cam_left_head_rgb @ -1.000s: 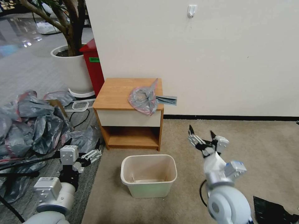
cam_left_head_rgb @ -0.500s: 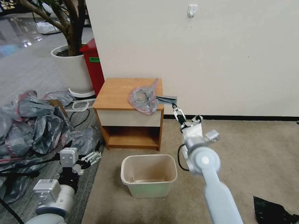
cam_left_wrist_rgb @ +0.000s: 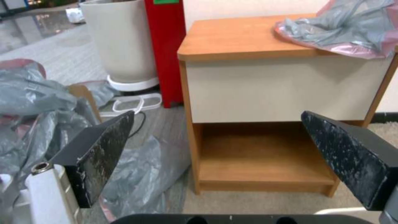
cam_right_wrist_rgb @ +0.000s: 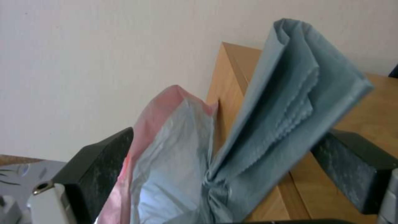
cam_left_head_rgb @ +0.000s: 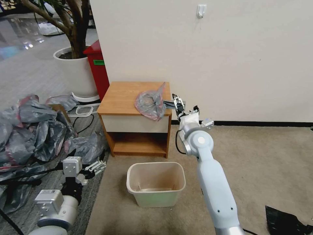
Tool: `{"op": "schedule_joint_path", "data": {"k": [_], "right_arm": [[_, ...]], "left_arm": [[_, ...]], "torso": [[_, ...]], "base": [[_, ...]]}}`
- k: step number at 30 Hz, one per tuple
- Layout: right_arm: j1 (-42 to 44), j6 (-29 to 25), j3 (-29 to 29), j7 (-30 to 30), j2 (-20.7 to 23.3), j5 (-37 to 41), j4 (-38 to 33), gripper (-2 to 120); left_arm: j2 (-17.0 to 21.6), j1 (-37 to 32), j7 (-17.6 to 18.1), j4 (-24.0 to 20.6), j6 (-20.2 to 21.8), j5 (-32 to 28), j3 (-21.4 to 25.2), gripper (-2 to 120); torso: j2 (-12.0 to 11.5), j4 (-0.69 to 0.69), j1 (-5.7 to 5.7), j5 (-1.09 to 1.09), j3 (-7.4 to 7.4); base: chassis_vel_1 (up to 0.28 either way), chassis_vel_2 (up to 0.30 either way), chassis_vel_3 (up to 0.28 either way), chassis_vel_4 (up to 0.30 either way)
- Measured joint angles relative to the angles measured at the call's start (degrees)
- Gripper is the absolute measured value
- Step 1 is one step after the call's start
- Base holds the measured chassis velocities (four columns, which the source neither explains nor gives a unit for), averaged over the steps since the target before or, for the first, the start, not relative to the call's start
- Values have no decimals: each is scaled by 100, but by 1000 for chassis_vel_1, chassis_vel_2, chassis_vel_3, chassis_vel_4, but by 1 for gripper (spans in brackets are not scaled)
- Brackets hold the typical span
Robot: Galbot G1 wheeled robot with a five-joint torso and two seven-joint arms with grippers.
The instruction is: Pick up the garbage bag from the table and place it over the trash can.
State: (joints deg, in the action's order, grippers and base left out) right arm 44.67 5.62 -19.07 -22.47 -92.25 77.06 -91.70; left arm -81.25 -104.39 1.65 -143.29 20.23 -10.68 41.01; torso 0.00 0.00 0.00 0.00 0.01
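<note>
The garbage bag (cam_left_head_rgb: pixel 150 103), crinkly grey with a pink rim, lies on the right end of the table (cam_left_head_rgb: pixel 122 94). Its folded grey tail hangs off the table's right edge. My right gripper (cam_left_head_rgb: pixel 177 103) is at that tail, open. In the right wrist view the bag's tail (cam_right_wrist_rgb: pixel 273 105) stands between the two black fingers (cam_right_wrist_rgb: pixel 99 161), which are spread wide on either side. The beige trash can (cam_left_head_rgb: pixel 156 183) sits on the carpet in front of the table. My left gripper (cam_left_head_rgb: pixel 95 165) hangs low at the left, open, facing the table (cam_left_wrist_rgb: pixel 248 90) and the bag (cam_left_wrist_rgb: pixel 344 28).
A heap of grey bags (cam_left_head_rgb: pixel 32 130) covers the floor at the left. A red bin (cam_left_head_rgb: pixel 97 68) and a white plant pot (cam_left_head_rgb: pixel 76 73) stand behind the table's left side. The wall runs right behind the table. A dark sheet (cam_left_head_rgb: pixel 287 222) lies on the carpet at the lower right.
My right arm has stretched forward from beside the trash can to the bag's tail at the table's right edge. The left arm has stayed put.
</note>
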Motion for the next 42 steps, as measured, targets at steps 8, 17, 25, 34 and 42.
{"op": "schedule_joint_path", "data": {"k": [8,17,25,34,42], "right_arm": [[-62,-60,57,6,3,-29,93,78],[-36,-142,53,-95,8,-32,97,45],[7,-164,35,-113,10,96,83,15],[193,-154,173,-176,89,76,-166,0],[463,-155,466,-609,367,196,-864,0]], "left_arm": [[-20,14,-5,3,-21,0,-5,100],[-23,41,-33,4,-118,7,-48,100],[-28,57,-63,4,-281,10,-66,100],[-51,68,-147,4,-426,25,-84,100],[-61,134,-196,4,-455,34,-121,100]], "torso": [[0,0,0,0,0],[0,0,0,0,0],[0,0,0,0,0],[0,0,0,0,-1],[0,0,0,1,-1]], "base": [[0,0,0,0],[0,0,0,0],[0,0,0,0],[0,0,0,0],[0,0,0,0]]}}
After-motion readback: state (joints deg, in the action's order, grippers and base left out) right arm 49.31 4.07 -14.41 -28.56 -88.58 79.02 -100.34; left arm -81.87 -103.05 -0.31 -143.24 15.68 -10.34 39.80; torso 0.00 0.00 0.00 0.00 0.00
